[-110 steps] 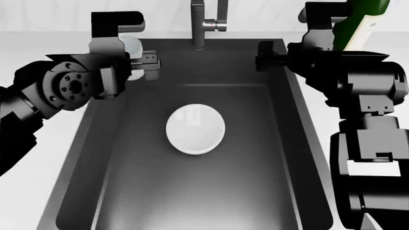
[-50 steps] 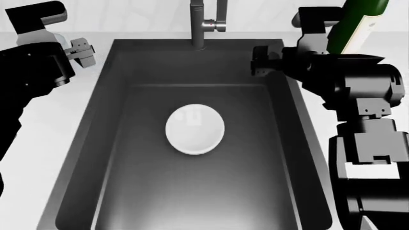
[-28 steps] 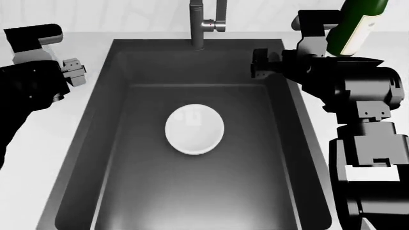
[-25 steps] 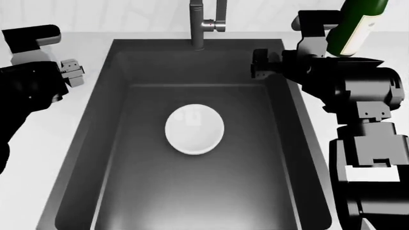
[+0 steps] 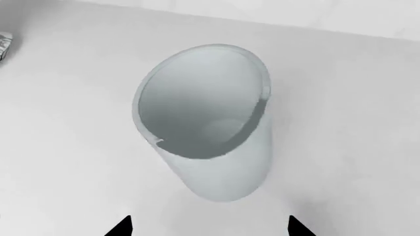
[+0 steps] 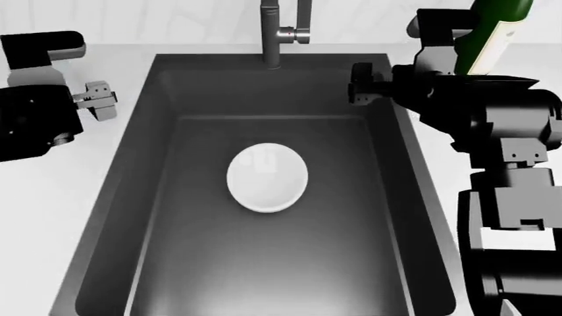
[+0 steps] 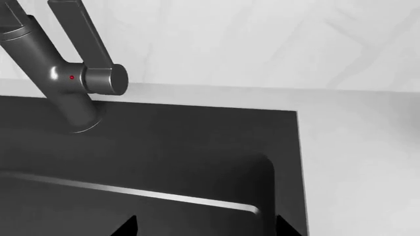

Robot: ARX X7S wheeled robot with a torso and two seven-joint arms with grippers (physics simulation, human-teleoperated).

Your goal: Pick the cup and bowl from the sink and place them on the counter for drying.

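cup upright on counter, between open left tool tips

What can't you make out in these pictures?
- Left gripper jaws: head view too small; left wrist view's edge cuts them.
- Right gripper: blurred dark shape, head view.
- Cup: hidden behind the left arm, head view.
- Bottle: top cut off.
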